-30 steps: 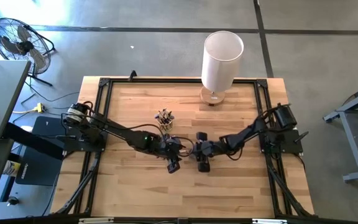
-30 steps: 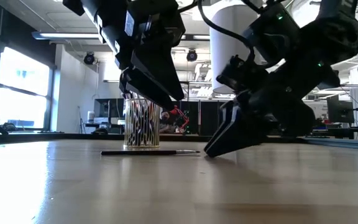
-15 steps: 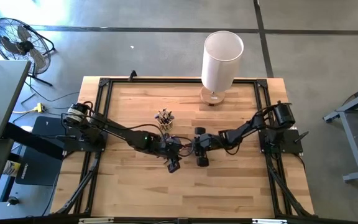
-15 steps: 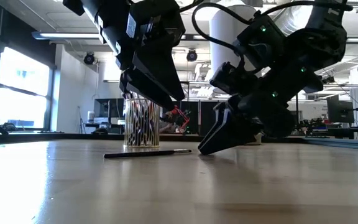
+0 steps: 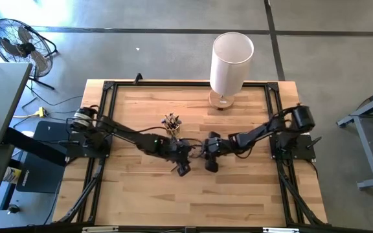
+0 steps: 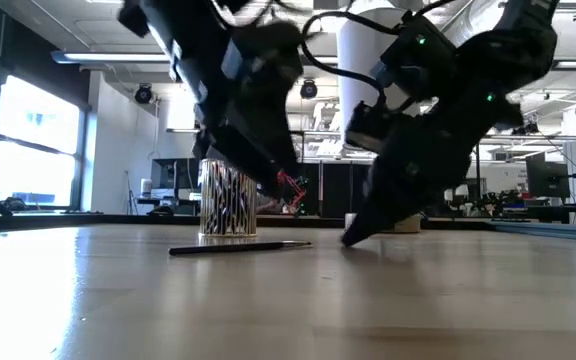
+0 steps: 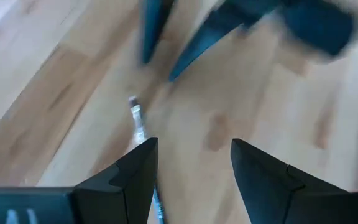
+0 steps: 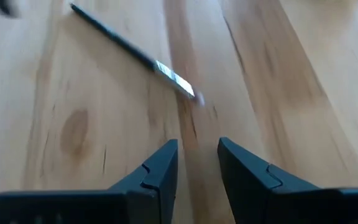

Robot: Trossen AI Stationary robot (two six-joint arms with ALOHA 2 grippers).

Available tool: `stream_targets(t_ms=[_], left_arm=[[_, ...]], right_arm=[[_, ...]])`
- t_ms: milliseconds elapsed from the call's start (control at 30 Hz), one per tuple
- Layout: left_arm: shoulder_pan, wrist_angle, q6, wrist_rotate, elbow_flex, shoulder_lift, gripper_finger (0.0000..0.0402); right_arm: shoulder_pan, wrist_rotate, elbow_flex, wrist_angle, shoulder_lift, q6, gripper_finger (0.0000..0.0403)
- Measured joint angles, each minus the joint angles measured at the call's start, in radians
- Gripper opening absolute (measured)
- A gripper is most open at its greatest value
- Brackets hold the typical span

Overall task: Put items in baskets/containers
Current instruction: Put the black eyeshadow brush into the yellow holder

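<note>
One thin dark makeup brush point(image 6: 238, 246) with a silver ferrule lies flat on the wood, between my two grippers; it also shows as the brush point(image 7: 138, 121) and the brush point(image 8: 135, 53). The gold openwork metal cup point(image 5: 171, 126), also the cup point(image 6: 228, 200), stands just beyond it and holds several brushes upright. My left gripper point(image 5: 184, 169) hangs open above the brush's handle end point(image 7: 194, 155). My right gripper point(image 5: 210, 164) is slightly open point(image 8: 197, 152). It is tipped steeply down, tips close to the table point(image 6: 350, 238), just off the brush's bristle end.
A tall white cylinder point(image 5: 230, 61) on a wooden base stands at the far edge, behind the right arm. Black frame rails point(image 5: 106, 116) run along the table's sides. Bare wood lies toward the near edge point(image 5: 193, 200).
My right gripper drew a little toward the table's left, then back right, and tipped steeper, tips staying near the table. The brush on the table turned slightly. My left gripper is shifting a little toward the right.
</note>
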State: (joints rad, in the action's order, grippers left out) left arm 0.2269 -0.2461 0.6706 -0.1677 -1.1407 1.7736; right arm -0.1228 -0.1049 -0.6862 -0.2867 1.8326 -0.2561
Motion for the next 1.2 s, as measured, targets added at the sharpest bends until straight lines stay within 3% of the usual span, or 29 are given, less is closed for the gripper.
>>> stream_targets(t_ms=[133, 367, 500, 700, 1200], left_arm=[[-0.040, -0.105, 0.013, 0.032, -0.105, 0.057, 0.0198], [-0.100, -0.374, 0.023, 0.068, -0.363, 0.208, 0.0198], [-0.132, -0.473, 0.035, 0.132, -0.445, 0.278, 0.0198], [-0.160, -0.460, 0.068, 0.213, -0.486, 0.350, 0.0198], [-0.161, -0.473, 0.079, 0.150, -0.499, 0.399, 0.0198]], right_arm=[[-0.012, 0.022, 0.040, 0.137, -0.079, -0.112, 0.0106], [-0.097, -0.054, 0.264, 0.091, -0.298, -0.361, 0.0080], [-0.144, -0.053, 0.355, 0.086, -0.438, -0.456, 0.0068], [-0.197, -0.121, 0.412, 0.103, -0.566, -0.557, 0.0042], [-0.261, -0.123, 0.411, 0.124, -0.582, -0.582, 0.0005]])
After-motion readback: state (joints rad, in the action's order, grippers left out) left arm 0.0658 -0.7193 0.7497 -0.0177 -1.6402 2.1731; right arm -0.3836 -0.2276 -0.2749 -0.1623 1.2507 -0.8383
